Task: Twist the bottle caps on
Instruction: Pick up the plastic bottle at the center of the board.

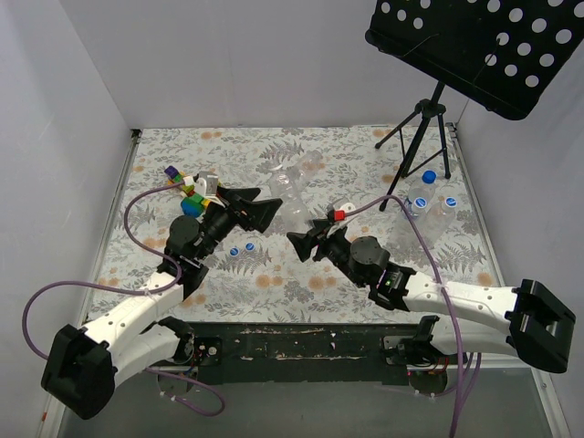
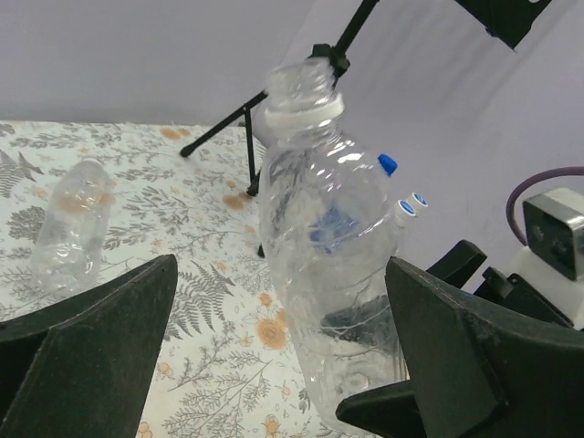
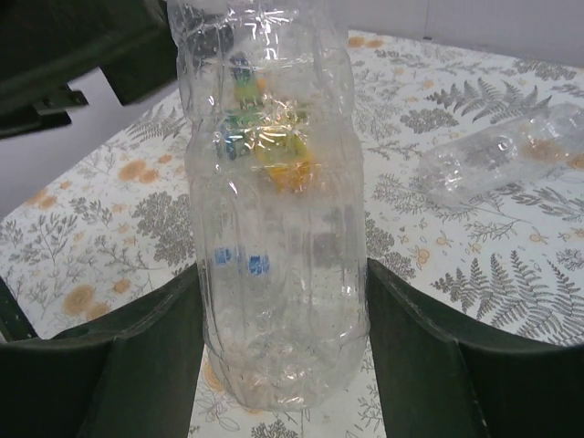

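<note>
A clear bottle is held upright above the table with my right gripper shut on its lower body, both fingers pressed to its sides. Its neck is uncapped and carries only a white ring. In the top view this bottle is at the table's middle, with the right gripper just in front of it. My left gripper is wide open to the left of the bottle, apart from it. Two blue bottle caps lie on the table near the left arm.
Another uncapped bottle lies on its side behind the held one. Capped bottles stand at the right near a black tripod stand. Colourful toy blocks sit at the left. White walls close three sides.
</note>
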Available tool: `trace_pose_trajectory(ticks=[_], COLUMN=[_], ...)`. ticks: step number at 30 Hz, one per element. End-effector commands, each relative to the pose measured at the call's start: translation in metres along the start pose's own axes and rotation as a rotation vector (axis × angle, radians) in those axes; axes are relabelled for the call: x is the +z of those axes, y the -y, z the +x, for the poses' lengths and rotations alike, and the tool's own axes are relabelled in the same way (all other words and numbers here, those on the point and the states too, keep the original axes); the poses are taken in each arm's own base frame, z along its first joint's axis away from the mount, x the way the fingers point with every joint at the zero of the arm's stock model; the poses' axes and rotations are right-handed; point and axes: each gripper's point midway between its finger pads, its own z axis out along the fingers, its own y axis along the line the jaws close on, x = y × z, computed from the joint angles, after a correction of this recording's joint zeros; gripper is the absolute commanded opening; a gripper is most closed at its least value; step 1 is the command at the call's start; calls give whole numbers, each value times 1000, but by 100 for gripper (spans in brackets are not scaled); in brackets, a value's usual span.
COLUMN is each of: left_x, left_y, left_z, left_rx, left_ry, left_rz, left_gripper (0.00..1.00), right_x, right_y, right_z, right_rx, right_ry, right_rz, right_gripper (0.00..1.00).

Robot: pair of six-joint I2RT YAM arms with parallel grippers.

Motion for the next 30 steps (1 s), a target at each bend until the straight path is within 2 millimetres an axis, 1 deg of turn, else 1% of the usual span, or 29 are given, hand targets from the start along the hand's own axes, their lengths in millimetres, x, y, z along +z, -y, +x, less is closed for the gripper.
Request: trace_pose_trajectory(ticks=[1,2,4,7,10,12,14,21,30], left_x=[4,5,3,0,0,-1,-1,-3,-2], left_y=[21,24,32,39,38,38,34,22,27], left_z=[10,16,20,20,18,17,16,11,16], left_rx=[-38,-44,-44,-61,-87,-98,-113,-137,-160], left_ry=[-33,-50,-54,-37,-27,-24,-19,19,-10], left_rz=[99,115,159,190,168,165,137,62,88], left_gripper=[98,98,98,98,98,98,98,97,90], right_x=[-2,-2,-1,-1,-1,0,1,2,6], right_y=[-4,-3,-4,-5,-9,-14,-20,-33,-45], right_z=[-54,-52,-50,-42,-35,-33,-29,-28,-25], right_rx=[52,42,47,47,29,22,16,-27,-57], right_ry=[224,222,222,216,217,225,228,250,244], right_rz=[37,46,57,88,111,113,109,113,101], right_gripper=[63,63,63,64,63,63,63,63,63])
